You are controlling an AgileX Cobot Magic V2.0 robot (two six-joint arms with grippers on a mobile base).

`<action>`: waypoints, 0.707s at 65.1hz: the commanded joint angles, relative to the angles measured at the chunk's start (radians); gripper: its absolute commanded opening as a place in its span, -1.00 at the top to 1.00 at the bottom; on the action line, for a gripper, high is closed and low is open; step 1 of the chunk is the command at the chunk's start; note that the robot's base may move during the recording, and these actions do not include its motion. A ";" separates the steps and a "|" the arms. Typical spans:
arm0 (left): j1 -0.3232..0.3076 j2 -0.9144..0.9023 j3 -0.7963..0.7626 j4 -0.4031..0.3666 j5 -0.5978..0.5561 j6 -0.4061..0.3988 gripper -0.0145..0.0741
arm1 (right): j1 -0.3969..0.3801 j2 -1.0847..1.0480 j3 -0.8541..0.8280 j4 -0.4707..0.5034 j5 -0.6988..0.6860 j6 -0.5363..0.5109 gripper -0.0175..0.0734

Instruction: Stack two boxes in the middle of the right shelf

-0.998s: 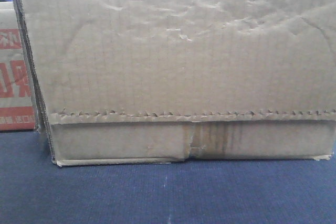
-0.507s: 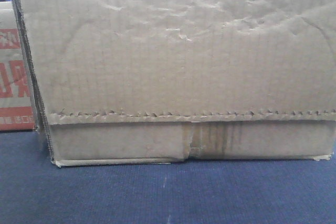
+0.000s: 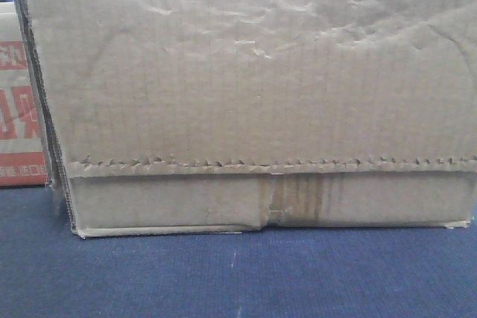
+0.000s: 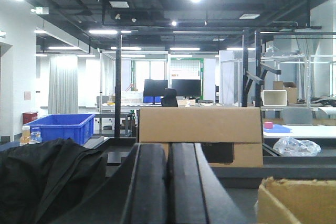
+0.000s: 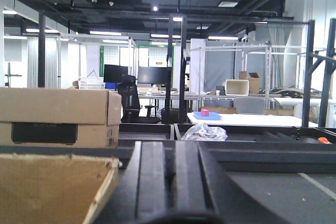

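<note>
Right, the wrinkled carton (image 3: 253, 94) fills nearly the whole front view. It sits flat on a dark blue woven surface (image 3: 238, 273), with a serrated flap edge running across its face and a tape strip low at the centre. Tucked behind its left side is a red-printed box (image 3: 16, 109); whether the two touch I cannot tell.

Over to the left wrist view: the left pincer (image 4: 168, 182) points out level, its two dark fingers drawn together with only a slit between them, gripping nothing. Straight ahead stands a smooth carton (image 4: 199, 124) with a black panel low on its face, squarely across the line forward. Black cloth (image 4: 47, 182) heaps up at lower left with a blue bin (image 4: 63, 127) behind it, and a ragged cardboard box (image 4: 296, 200) pokes in at lower right. Further back, a crumpled plastic bag (image 4: 296, 146) lies in front of a white bench (image 4: 325, 131).

On the right wrist view, the right pincer (image 5: 169, 182) is just as narrow and empty. Here the smooth carton sits off to its left and the ragged box crowds the lower left corner. An office chair (image 5: 128, 98) stands well beyond.
</note>
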 commanded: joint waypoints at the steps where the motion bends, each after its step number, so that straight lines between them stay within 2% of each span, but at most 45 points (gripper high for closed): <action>1: -0.009 0.103 -0.164 0.000 0.123 -0.003 0.82 | -0.002 0.107 -0.147 0.004 0.135 0.000 0.95; 8: -0.016 0.228 -0.307 0.008 0.215 -0.003 0.49 | -0.002 0.249 -0.289 0.004 0.203 0.000 0.82; 13: -0.019 0.320 -0.381 0.015 0.282 -0.003 0.19 | -0.002 0.337 -0.376 0.004 0.221 0.000 0.58; 17: -0.036 0.376 -0.402 0.015 0.289 -0.003 -0.08 | -0.002 0.418 -0.426 0.004 0.226 0.000 0.28; 21: -0.058 0.423 -0.404 0.015 0.289 -0.003 -0.25 | -0.002 0.475 -0.452 0.004 0.207 0.000 0.04; 27: -0.093 0.494 -0.404 0.015 0.307 -0.003 -0.43 | -0.002 0.556 -0.454 0.004 0.156 0.000 -0.38; 32: -0.105 0.559 -0.419 0.015 0.354 -0.003 -0.52 | -0.002 0.603 -0.454 0.004 0.150 0.000 -0.65; 38: -0.105 0.635 -0.471 0.013 0.449 -0.003 -0.55 | -0.002 0.645 -0.454 0.004 0.159 0.000 -0.64; 46: -0.105 0.772 -0.615 0.013 0.631 -0.007 -0.55 | -0.002 0.659 -0.454 0.004 0.166 0.000 -0.64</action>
